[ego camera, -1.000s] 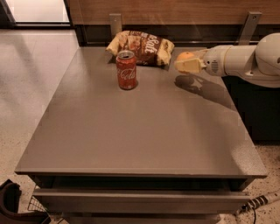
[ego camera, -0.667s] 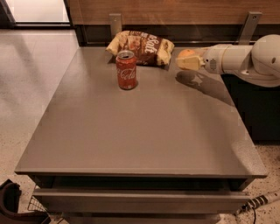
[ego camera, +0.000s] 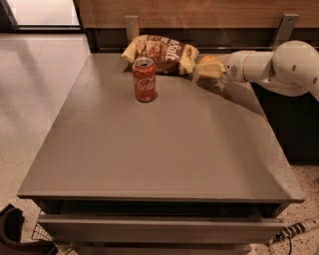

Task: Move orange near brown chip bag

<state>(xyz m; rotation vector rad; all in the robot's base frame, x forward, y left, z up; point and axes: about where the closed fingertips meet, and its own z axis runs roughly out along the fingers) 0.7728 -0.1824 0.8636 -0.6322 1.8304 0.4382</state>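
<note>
The brown chip bag [ego camera: 162, 54] lies at the far edge of the grey table [ego camera: 149, 149], wrinkly, with yellow-tan ends. My gripper [ego camera: 205, 69] reaches in from the right, just off the bag's right end and a little above the tabletop. It is shut on the orange [ego camera: 209, 60]. Only the fruit's top shows above the pale fingers [ego camera: 209, 73]; the rest is hidden by them. The white arm [ego camera: 279, 67] extends out to the right edge of the view.
A red soda can [ego camera: 144, 79] stands upright in front of the bag's left half. A wooden wall panel [ego camera: 199, 12] with metal brackets runs behind the table. A drawer front [ego camera: 159, 229] sits below the table's near edge.
My gripper has moved left with the orange, from right of the bag to just beside its right end. The can and the bag have not moved.
</note>
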